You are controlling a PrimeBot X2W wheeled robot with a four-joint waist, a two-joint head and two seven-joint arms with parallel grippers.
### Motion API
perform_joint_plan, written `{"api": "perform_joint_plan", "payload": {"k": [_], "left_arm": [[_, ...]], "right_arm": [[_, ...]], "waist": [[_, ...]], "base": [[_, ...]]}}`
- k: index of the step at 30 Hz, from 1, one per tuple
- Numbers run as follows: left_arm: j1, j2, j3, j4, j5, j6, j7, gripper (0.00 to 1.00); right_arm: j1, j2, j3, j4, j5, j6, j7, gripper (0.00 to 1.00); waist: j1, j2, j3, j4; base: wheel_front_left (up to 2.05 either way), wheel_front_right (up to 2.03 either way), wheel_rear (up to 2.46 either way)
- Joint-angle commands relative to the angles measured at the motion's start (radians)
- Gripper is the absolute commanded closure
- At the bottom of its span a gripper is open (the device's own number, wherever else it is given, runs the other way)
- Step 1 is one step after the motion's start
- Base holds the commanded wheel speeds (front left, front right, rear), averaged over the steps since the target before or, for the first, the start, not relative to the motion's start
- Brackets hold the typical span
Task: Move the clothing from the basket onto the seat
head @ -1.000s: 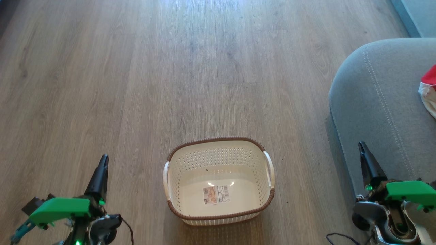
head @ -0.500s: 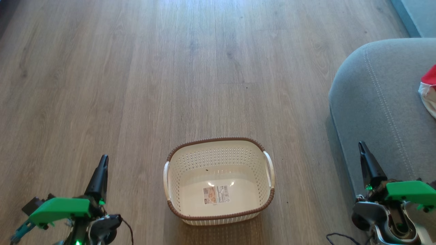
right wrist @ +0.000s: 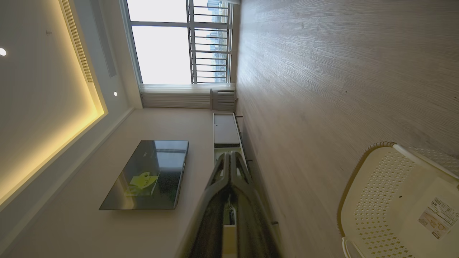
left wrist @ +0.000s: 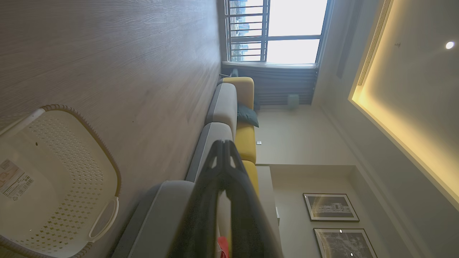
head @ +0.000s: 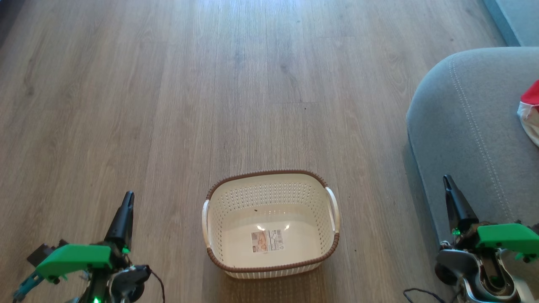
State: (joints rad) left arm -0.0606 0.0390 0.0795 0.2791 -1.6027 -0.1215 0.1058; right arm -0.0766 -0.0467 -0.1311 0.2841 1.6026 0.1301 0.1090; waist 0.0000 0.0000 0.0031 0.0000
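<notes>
Basket empty, clothing on the seat, both grippers closed and holding nothing.

You've got open wooden floor all round the basket. There's wide room far and left, and a strip of floor between its right handle and the seat's rounded corner. Only a paper label lies inside it. The red-and-white clothing rests on the seat at the right edge of the head view. Your left gripper hangs near-left of the basket and your right gripper near-right, by the seat's front, both well apart from the rim. Nothing has shifted since a second ago. Far off there's a bright window and a wall-mounted TV.
</notes>
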Motion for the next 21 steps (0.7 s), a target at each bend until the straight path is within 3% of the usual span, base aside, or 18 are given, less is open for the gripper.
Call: {"api": "perform_joint_plan", "payload": {"k": [1,21], "left_arm": [[-0.047,0.011,0.034,-0.034,-0.006,-0.009,0.007,1.00],[-0.047,0.011,0.034,-0.034,-0.006,-0.009,0.007,1.00]], "right_arm": [[-0.031,-0.004,0.017,-0.039,0.006,0.001,0.004,1.00],[-0.031,-0.004,0.017,-0.039,0.006,0.001,0.004,1.00]], "waist": [[0.0000,0.0000,0.000,0.000],[0.0000,0.0000,0.000,0.000]], "base": [[0.00,0.00,0.00],[0.00,0.00,0.00]]}}
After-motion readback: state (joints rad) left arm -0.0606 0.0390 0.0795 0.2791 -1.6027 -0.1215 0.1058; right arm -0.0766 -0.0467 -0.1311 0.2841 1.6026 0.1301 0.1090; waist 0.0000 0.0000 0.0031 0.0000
